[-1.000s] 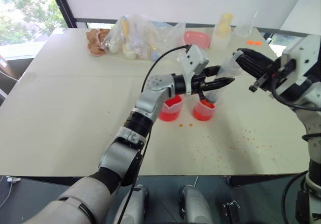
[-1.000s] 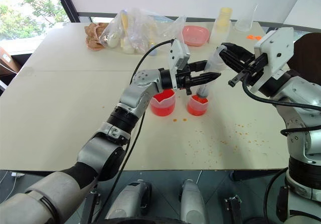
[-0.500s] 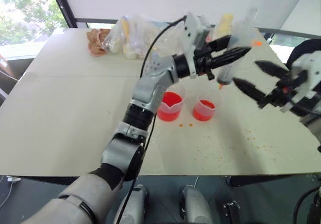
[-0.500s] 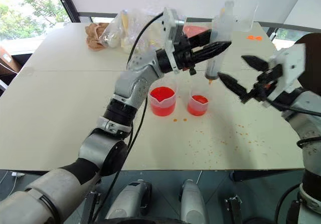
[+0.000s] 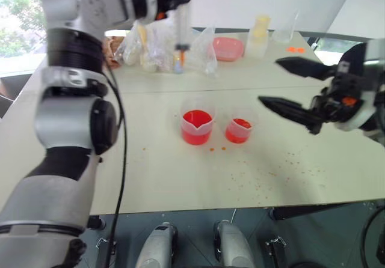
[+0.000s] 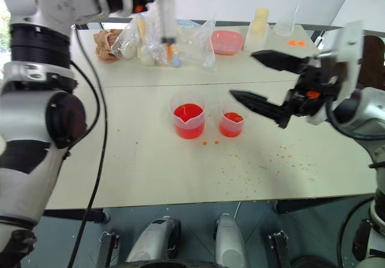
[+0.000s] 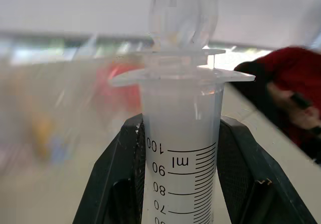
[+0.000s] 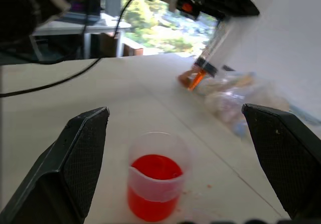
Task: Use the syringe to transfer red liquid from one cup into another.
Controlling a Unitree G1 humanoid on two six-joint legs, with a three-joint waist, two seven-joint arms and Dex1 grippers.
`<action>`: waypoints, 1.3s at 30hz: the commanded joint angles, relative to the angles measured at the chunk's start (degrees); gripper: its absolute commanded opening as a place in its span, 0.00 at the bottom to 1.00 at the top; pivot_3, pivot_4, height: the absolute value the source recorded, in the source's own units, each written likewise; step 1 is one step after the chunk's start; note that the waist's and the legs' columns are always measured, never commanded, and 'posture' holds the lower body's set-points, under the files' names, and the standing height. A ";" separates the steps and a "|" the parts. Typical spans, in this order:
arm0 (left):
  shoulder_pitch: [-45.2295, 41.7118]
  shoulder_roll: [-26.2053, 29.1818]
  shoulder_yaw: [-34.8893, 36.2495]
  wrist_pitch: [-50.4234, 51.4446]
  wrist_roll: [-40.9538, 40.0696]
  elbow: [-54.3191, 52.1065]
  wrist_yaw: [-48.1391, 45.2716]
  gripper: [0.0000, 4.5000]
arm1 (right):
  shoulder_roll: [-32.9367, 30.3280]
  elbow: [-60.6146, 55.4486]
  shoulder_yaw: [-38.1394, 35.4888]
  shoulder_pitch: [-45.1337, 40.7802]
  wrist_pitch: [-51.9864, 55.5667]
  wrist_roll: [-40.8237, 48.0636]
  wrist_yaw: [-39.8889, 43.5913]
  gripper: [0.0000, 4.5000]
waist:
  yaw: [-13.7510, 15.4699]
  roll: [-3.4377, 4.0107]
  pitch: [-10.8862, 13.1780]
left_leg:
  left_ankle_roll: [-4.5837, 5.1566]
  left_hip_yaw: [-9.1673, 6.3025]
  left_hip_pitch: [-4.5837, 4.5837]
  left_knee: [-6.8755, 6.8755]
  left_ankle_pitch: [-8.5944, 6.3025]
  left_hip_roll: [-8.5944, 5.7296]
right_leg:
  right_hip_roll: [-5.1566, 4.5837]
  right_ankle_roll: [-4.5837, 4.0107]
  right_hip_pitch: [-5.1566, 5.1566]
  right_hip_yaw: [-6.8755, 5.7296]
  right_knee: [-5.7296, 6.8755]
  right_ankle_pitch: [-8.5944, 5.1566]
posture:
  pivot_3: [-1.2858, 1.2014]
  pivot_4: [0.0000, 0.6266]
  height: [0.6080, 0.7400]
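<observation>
Currently your left gripper [image 7: 183, 184] clamps the syringe [image 5: 181, 30] by its barrel, high above the table [image 5: 150, 172], well apart from the beaker [image 5: 197, 121] and small cup [image 5: 239, 130]. Right gripper [image 6: 261, 79] gapes, empty. Syringe: light, stiff, slick plastic; grip mid-barrel, below the flange.

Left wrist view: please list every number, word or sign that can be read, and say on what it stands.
"100" on the barrel of the syringe, printed upside down beside the graduation lines.
"90" on the same scale.
"80" on the same scale.
"70" on the same scale, with a further number at the picture's edge cut off and unreadable.
"ml" beside the scale, between the 100 and 90 marks.
Nothing else readable.
</observation>
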 commanded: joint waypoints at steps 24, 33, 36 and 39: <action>28.09 -6.75 19.45 26.02 -12.98 -19.73 31.78 0.99 | 7.18 1.87 17.81 -0.53 -4.94 -11.17 9.41 1.00 | 0.67 -0.24 0.10 | -0.07 -0.42 -0.52 0.63 -0.02 -0.14 | -0.22 0.24 -0.19 0.05 0.02 0.22 | 0.52 0.24 1.00; 42.54 -0.96 7.73 -4.03 -4.61 -50.46 21.31 0.99 | 4.77 4.69 6.27 4.43 -5.28 -11.15 4.78 1.00 | 0.54 -0.23 0.09 | -0.24 -0.30 -0.48 0.56 0.05 -0.08 | -0.24 0.17 -0.22 0.14 -0.03 0.26 | 0.52 0.24 1.00; 47.47 1.98 10.05 -11.61 -6.70 -54.84 13.37 0.99 | 5.26 6.08 -0.45 6.17 -5.24 -10.88 0.35 1.00 | 0.90 -0.18 0.06 | -0.21 -0.21 -0.48 0.50 0.02 -0.05 | -0.24 0.07 -0.24 0.17 -0.12 0.32 | 0.52 0.24 1.00; 53.43 6.68 9.81 -18.51 -5.19 -58.68 7.00 0.99 | 3.74 5.14 -5.36 8.95 -2.11 -7.65 -0.56 1.00 | 1.56 -0.16 0.05 | -0.07 -0.17 -0.47 0.50 -0.05 -0.04 | -0.26 0.04 -0.21 0.17 -0.25 0.34 | 0.52 0.24 1.00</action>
